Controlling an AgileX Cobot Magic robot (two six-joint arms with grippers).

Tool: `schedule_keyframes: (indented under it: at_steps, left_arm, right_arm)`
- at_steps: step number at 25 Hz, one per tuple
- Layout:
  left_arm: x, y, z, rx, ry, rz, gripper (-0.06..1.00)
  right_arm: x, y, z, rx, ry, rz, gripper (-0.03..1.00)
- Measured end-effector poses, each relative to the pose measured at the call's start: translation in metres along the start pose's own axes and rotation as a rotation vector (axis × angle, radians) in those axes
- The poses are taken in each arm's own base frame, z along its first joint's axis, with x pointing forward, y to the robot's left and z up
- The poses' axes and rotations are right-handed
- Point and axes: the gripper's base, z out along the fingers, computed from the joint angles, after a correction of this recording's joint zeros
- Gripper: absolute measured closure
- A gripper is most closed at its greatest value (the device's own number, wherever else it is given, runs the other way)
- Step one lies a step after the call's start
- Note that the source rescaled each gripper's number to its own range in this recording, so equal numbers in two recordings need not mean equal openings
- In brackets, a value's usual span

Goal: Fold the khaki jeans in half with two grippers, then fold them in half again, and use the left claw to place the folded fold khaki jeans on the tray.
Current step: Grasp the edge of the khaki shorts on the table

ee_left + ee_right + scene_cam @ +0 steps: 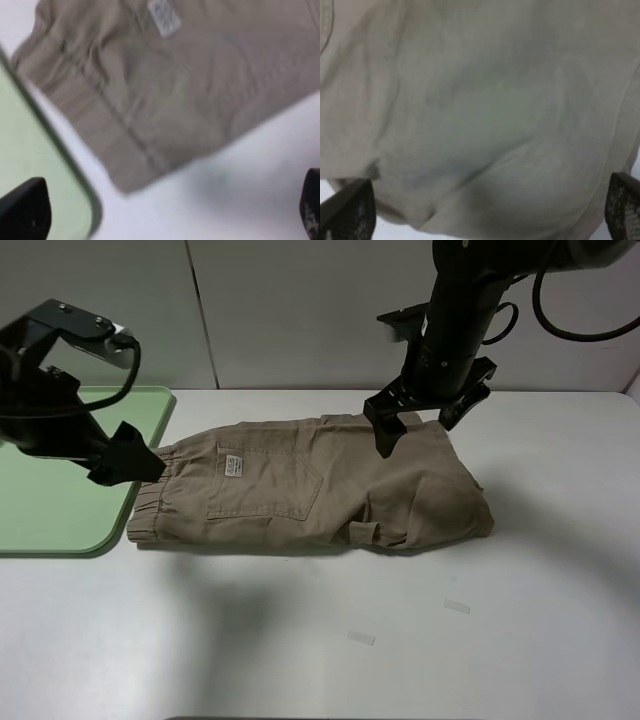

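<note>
Right claw (pixel 415 437) above jeans (pixel 290 480), tray (pixel 60 490) seemingly adjacent

Both spread wide: left pincer (pixel 132 458), right pincer (pixel 415 430).

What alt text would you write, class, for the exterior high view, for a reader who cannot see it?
Khaki jeans lie on a white table, their waistband next to a pale green tray on the left. The open left gripper hovers by the waistband, and the open right gripper hangs over the leg end.
</note>
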Motion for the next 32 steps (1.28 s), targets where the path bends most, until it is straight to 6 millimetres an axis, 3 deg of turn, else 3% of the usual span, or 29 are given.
schedule_keyframes:
  at_steps: [8,14,20,25,32]
  left_arm:
    - [0.044,-0.002,-0.077,-0.215,0.109,-0.183,-0.06]
    - [0.087,-0.021,-0.136,-0.255,-0.016,-0.307,-0.06]
    - [0.14,-0.042,-0.18,-0.273,-0.254,-0.377,-0.06]
    - [0.17,-0.052,-0.195,-0.28,-0.427,-0.385,-0.06]
    - [0.183,-0.052,-0.166,-0.27,-0.466,-0.424,-0.06]
  right_arm:
    - [0.001,0.003,0.0,-0.032,0.015,0.02,-0.02]
    - [0.001,0.004,0.0,-0.042,0.016,0.026,-0.02]
    - [0.001,0.004,0.0,-0.042,0.014,0.027,-0.02]
    - [-0.001,0.004,0.0,-0.042,-0.007,0.027,-0.02]
    - [-0.001,0.004,0.0,-0.048,-0.01,0.031,-0.02]
